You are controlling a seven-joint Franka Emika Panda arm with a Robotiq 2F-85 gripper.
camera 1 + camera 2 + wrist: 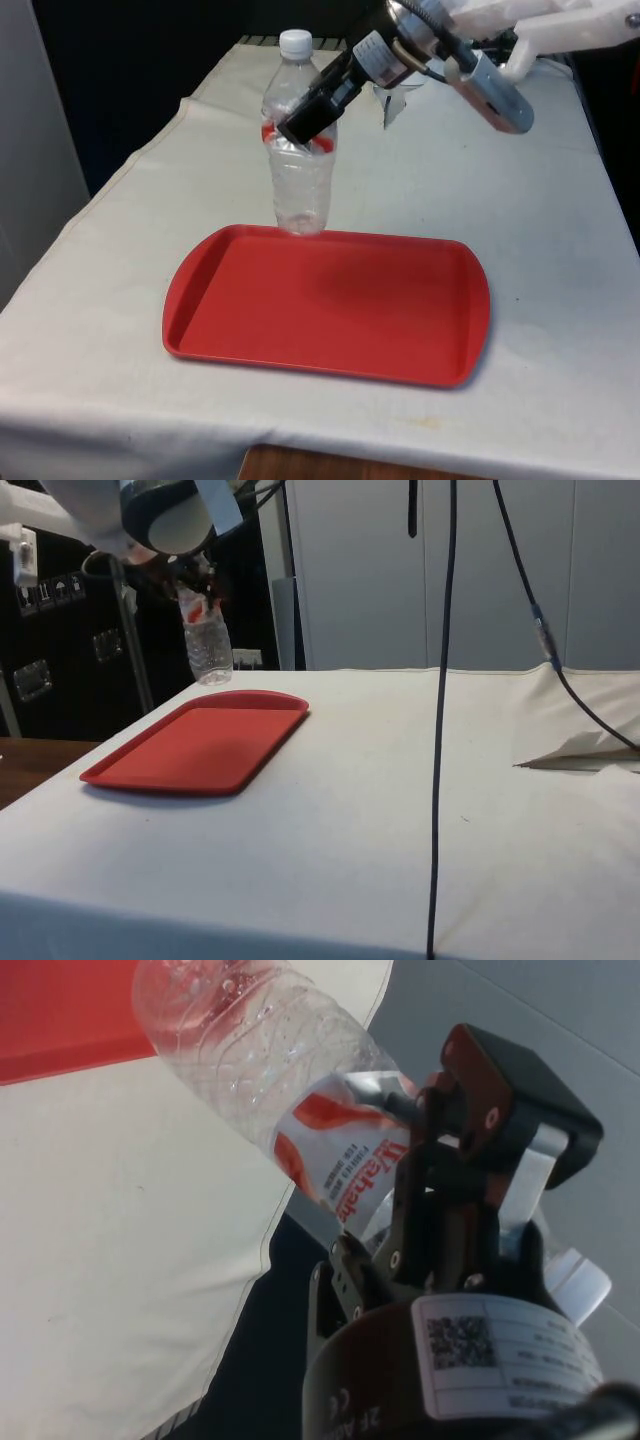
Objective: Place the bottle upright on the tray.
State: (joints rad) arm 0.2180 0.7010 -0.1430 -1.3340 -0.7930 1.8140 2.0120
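Note:
A clear plastic bottle with a white cap and a red-and-white label is held nearly upright, cap up. My gripper is shut on the bottle at its label, reaching in from the front view's right. The bottle's base hangs just over the far rim of the red tray, towards the front view's left. In the side view the bottle sits slightly above the far end of the tray, under the gripper. The wrist view has the gripper clamped around the label of the bottle.
The tray lies flat near the table's front edge on the white cloth. A black cable hangs down in the side view, and the cloth has a raised fold further along. The table's edge lies close beside the tray.

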